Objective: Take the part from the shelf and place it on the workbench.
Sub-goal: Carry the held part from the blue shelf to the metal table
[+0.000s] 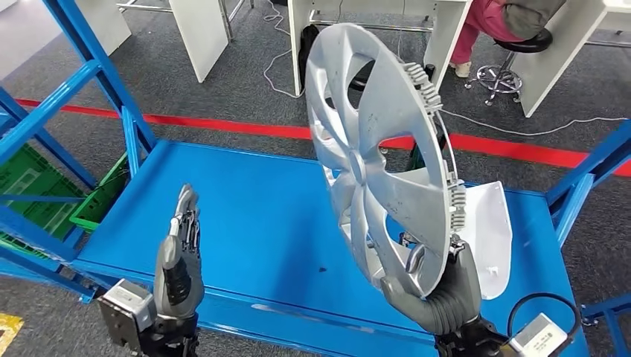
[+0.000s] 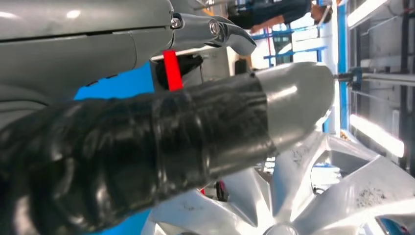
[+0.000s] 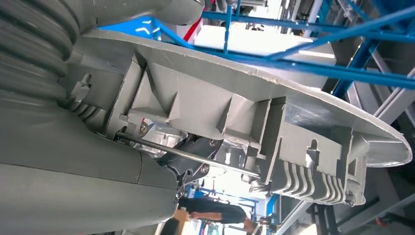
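Near left, the left robot hand [image 1: 181,256] hung empty, fingers apart, above the blue tabletop [image 1: 253,216]. The right robot hand [image 1: 439,286] gripped the hubcap [image 1: 379,149] by its lower rim, upright above the tabletop. Held so low, it could tip and slip free.

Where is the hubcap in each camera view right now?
Head view: hubcap upright at centre-right, gripped at its lower rim by the right hand.
Left wrist view: silver spokes beyond the left hand.
Right wrist view: ribbed rim clips.
Shared landmark: blue frame.
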`<state>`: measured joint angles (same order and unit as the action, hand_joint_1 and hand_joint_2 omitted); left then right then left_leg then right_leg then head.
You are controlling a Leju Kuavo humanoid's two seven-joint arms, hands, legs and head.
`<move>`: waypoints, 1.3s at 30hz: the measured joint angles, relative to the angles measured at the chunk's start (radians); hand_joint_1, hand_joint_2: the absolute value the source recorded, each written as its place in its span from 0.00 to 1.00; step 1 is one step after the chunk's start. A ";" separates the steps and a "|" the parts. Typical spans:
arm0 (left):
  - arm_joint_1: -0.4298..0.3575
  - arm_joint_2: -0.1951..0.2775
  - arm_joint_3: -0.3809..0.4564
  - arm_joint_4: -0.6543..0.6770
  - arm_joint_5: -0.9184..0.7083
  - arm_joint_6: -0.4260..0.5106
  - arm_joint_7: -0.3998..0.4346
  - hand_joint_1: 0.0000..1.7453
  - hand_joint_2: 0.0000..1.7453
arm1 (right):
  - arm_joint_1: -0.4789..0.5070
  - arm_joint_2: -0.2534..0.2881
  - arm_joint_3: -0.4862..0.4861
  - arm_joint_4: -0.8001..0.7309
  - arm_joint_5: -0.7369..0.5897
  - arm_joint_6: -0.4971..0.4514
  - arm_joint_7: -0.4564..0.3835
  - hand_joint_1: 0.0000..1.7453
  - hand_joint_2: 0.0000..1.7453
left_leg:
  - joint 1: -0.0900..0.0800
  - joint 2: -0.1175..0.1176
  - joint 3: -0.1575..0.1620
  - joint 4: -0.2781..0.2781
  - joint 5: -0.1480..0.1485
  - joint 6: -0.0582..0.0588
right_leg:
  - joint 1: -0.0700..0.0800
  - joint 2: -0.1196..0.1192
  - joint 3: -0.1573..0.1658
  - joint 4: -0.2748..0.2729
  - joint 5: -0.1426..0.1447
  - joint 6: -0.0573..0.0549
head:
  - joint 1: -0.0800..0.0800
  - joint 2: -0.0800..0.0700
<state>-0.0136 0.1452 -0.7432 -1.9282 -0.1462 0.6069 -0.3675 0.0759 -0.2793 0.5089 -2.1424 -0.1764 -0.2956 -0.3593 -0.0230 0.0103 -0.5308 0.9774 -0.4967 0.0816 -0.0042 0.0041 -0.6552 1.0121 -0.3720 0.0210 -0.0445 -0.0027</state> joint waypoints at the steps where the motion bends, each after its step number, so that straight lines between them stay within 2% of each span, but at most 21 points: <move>1: -0.001 0.000 0.000 0.000 0.000 0.000 0.000 0.00 0.00 | 0.000 -0.001 0.000 0.000 0.000 0.000 0.000 1.00 1.00 | 0.005 0.001 0.001 -0.012 0.017 -0.002 | 0.001 0.000 -0.011 0.020 -0.023 0.004 | 0.001 0.000; 4: -0.001 -0.001 0.000 0.000 0.001 0.000 -0.001 0.00 0.00 | -0.001 -0.002 0.000 -0.001 0.001 0.000 0.000 1.00 1.00 | 0.012 0.005 -0.021 -0.022 0.052 -0.008 | -0.008 0.001 -0.058 0.184 -0.153 0.023 | 0.020 0.000; 5: -0.001 -0.001 0.000 0.000 0.001 0.000 -0.001 0.00 0.00 | -0.001 -0.003 0.000 -0.001 0.001 0.000 0.000 1.00 1.00 | 0.013 0.005 -0.035 -0.018 0.060 -0.012 | -0.012 0.000 -0.062 0.234 -0.178 0.030 | 0.025 0.000; 7: -0.001 -0.001 0.000 0.000 0.001 0.000 -0.001 0.00 0.00 | -0.001 -0.005 0.000 -0.001 0.001 0.000 0.001 1.00 1.00 | 0.016 0.004 -0.065 -0.005 0.072 -0.019 | -0.020 0.000 -0.027 0.238 -0.172 0.041 | 0.033 0.000; 9: -0.001 -0.001 0.000 0.000 0.001 0.000 -0.001 0.00 0.00 | -0.003 -0.006 0.000 -0.001 0.002 0.000 0.001 1.00 1.00 | 0.021 0.003 -0.095 0.015 0.080 -0.028 | -0.026 -0.001 0.063 0.116 -0.142 0.051 | 0.044 0.000; 10: -0.001 -0.001 0.000 0.000 0.002 0.000 -0.002 0.00 0.00 | -0.004 -0.006 0.000 -0.001 0.002 0.000 0.002 1.00 1.00 | 0.022 0.003 -0.108 0.025 0.084 -0.034 | -0.026 0.000 0.103 0.059 -0.135 0.049 | 0.049 0.000; 12: -0.001 -0.001 0.000 0.000 0.002 -0.001 -0.004 0.00 0.00 | -0.005 -0.006 0.000 -0.002 0.004 0.000 0.004 1.00 1.00 | 0.021 0.001 -0.122 0.037 0.094 -0.048 | -0.021 0.003 0.136 0.006 -0.139 0.036 | 0.054 0.000; 15: -0.001 0.000 -0.001 0.000 0.003 -0.001 -0.004 0.00 0.00 | -0.007 -0.007 0.001 -0.002 0.006 0.000 0.005 1.00 1.00 | 0.023 -0.003 -0.133 0.042 0.103 -0.068 | -0.018 0.002 0.123 0.004 -0.120 0.008 | 0.051 0.000; 17: -0.001 0.000 -0.001 0.000 0.003 -0.001 -0.005 0.00 0.00 | -0.008 -0.007 0.001 -0.002 0.007 0.000 0.006 1.00 1.00 | 0.027 -0.006 -0.161 0.098 0.046 -0.079 | -0.021 -0.002 0.107 0.000 -0.103 -0.009 | 0.043 0.000; 20: -0.001 0.001 -0.001 0.000 0.004 -0.001 -0.005 0.00 0.00 | -0.009 -0.007 0.001 -0.003 0.008 0.000 0.006 1.00 1.00 | 0.031 -0.007 -0.212 0.282 -0.075 -0.089 | -0.015 -0.003 0.072 0.000 -0.074 -0.018 | 0.025 0.000; 22: -0.001 0.001 -0.001 0.000 0.005 -0.002 -0.005 0.00 0.00 | -0.009 -0.007 0.001 -0.003 0.008 -0.001 0.008 1.00 1.00 | 0.031 -0.007 -0.194 0.316 -0.075 -0.085 | -0.011 -0.003 0.046 0.001 -0.053 -0.017 | 0.017 0.000; 24: -0.001 0.001 -0.001 0.000 0.006 -0.002 -0.006 0.00 0.00 | -0.009 -0.007 0.001 -0.003 0.010 -0.001 0.010 1.00 1.00 | 0.026 -0.008 -0.104 0.213 -0.034 -0.067 | -0.009 -0.002 0.024 0.001 -0.034 -0.016 | 0.012 0.000; 26: -0.003 0.001 -0.001 -0.001 0.006 -0.002 -0.006 0.00 0.00 | -0.010 -0.007 0.001 -0.004 0.013 -0.001 0.012 1.00 1.00 | 0.017 -0.010 -0.002 0.071 -0.031 -0.047 | -0.009 -0.002 0.011 -0.003 -0.017 -0.010 | 0.011 0.000; 27: -0.004 0.001 -0.001 -0.002 0.006 -0.002 -0.007 0.00 0.00 | -0.012 -0.007 0.002 -0.004 0.015 0.000 0.013 1.00 1.00 | 0.012 -0.010 0.024 0.027 -0.036 -0.041 | -0.012 -0.003 0.009 -0.006 -0.007 -0.004 | 0.011 0.000; 30: -0.004 0.001 0.000 -0.003 0.006 -0.002 -0.007 0.00 0.00 | -0.016 -0.007 0.003 -0.005 0.019 0.000 0.016 1.00 1.00 | 0.005 -0.009 0.029 -0.017 -0.017 -0.029 | -0.017 -0.003 0.006 -0.024 0.016 0.016 | 0.003 0.000; 31: -0.004 0.000 0.001 -0.003 0.006 -0.002 -0.006 0.00 0.00 | -0.017 -0.007 0.003 -0.005 0.020 0.000 0.017 1.00 1.00 | 0.008 -0.006 0.031 -0.029 -0.003 -0.025 | -0.017 -0.002 -0.002 -0.019 0.005 0.020 | 0.003 0.000; 33: -0.004 0.000 0.001 -0.003 0.007 -0.002 -0.004 0.00 0.00 | -0.019 -0.007 0.004 -0.005 0.020 0.000 0.018 1.00 1.00 | 0.015 0.000 0.027 -0.044 0.025 -0.020 | -0.017 -0.002 -0.032 0.058 -0.070 0.025 | 0.013 0.000; 35: -0.003 -0.001 0.002 -0.002 0.007 -0.001 0.003 0.00 0.00 | -0.021 -0.007 0.005 -0.005 0.020 0.000 0.020 1.00 1.00 | 0.016 0.001 0.003 -0.042 0.044 -0.016 | -0.020 -0.002 -0.061 0.187 -0.152 0.032 | 0.027 0.000; 36: -0.002 -0.001 0.002 -0.002 0.008 0.000 0.007 0.00 0.00 | -0.021 -0.007 0.005 -0.005 0.021 0.000 0.021 1.00 1.00 | 0.016 0.001 -0.011 -0.038 0.051 -0.018 | -0.021 -0.002 -0.063 0.230 -0.166 0.037 | 0.032 0.000; 37: -0.002 -0.001 0.003 -0.002 0.009 0.001 0.012 0.00 0.00 | -0.021 -0.007 0.006 -0.005 0.021 0.000 0.022 1.00 1.00 | 0.017 0.001 -0.025 -0.032 0.057 -0.019 | -0.023 -0.002 -0.050 0.239 -0.162 0.041 | 0.037 0.000; 39: -0.002 -0.001 0.006 -0.001 0.014 0.001 0.019 0.00 0.00 | -0.022 -0.007 0.006 -0.005 0.021 0.000 0.025 1.00 1.00 | 0.021 0.000 -0.052 -0.014 0.064 -0.026 | -0.029 -0.004 0.028 0.143 -0.123 0.049 | 0.046 0.000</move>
<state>-0.0155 0.1442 -0.7376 -1.9295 -0.1320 0.6080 -0.3485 0.0536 -0.2864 0.5146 -2.1469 -0.1556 -0.2958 -0.3345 -0.0021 0.0105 -0.5833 0.9631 -0.4330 0.0558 -0.0329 0.0003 -0.6274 1.1547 -0.4951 0.0700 0.0019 -0.0026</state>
